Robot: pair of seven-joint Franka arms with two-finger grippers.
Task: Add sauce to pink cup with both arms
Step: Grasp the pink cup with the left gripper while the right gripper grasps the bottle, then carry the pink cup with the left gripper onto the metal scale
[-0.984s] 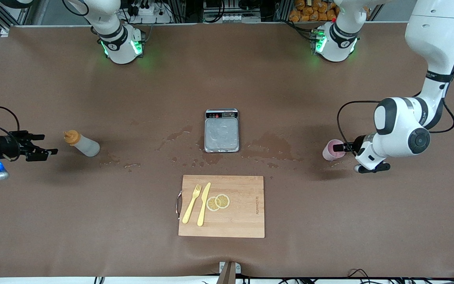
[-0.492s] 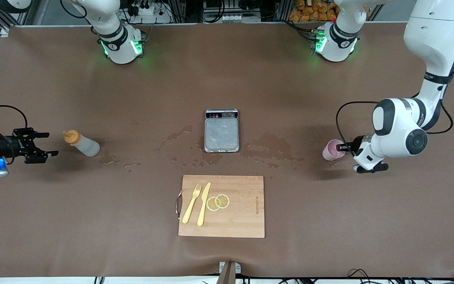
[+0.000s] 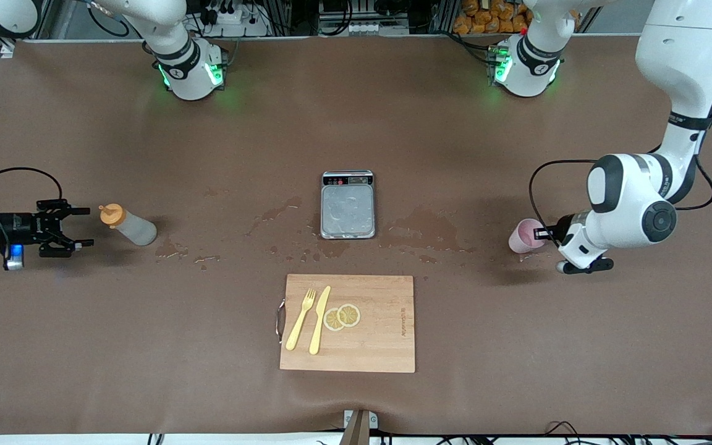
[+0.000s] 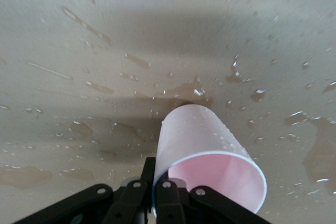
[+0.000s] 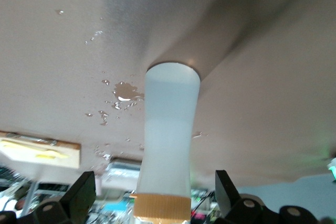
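The sauce bottle [image 3: 128, 225] stands on the tabletop [image 3: 356, 123] toward the right arm's end, and the right claw [image 3: 73, 227] sits level with its orange cap [image 3: 110, 214], fingers spread wide on either side and holding nothing. Well apart, toward the left arm's end, the pink cup [image 3: 523, 236] is pinched at its rim by the left claw [image 4: 152, 195] — fingers clamped tight on the wall. Between them lie a silver scale [image 3: 347, 204] and, nearer the front camera, a wooden cutting board [image 3: 381, 334] — with a yellow fork [image 3: 301, 319], knife [image 3: 319, 319] and two lemon slices [image 3: 342, 317] on it
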